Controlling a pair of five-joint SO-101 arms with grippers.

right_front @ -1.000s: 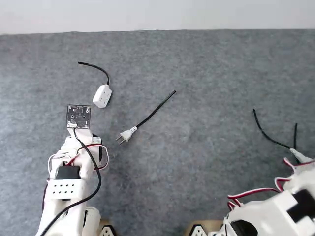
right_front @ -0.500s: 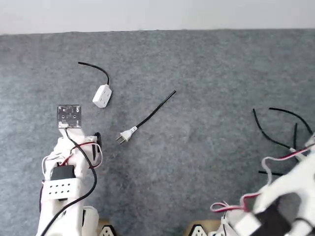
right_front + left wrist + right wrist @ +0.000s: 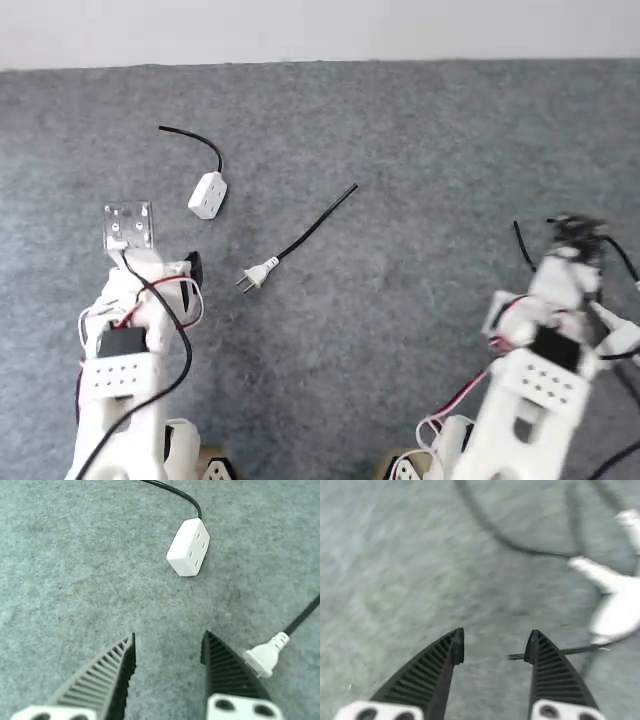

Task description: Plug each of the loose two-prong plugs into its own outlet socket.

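Observation:
A white outlet socket block [image 3: 207, 195] with a black cord lies at the far left of the grey mat. A white two-prong plug [image 3: 257, 273] on a black cord [image 3: 315, 225] lies nearer the middle. My left gripper [image 3: 169, 640] hangs open above the mat with nothing in it. The socket block [image 3: 188, 547] is ahead of it and the plug [image 3: 265, 655] lies beside one finger. My right gripper [image 3: 496, 635] is open over the right side. Beyond it are black cords [image 3: 490, 527] and blurred white pieces [image 3: 615, 597]; I cannot tell plug from socket.
The left arm [image 3: 130, 320] stands at the near left and the right arm [image 3: 545, 345] at the near right. Loose black cords [image 3: 522, 245] curl beside the right arm. The mat's far edge meets a pale wall [image 3: 320, 30].
The right arm has swung up from the near right corner and now stretches over the right-hand cords. The left arm has turned slightly to the left.

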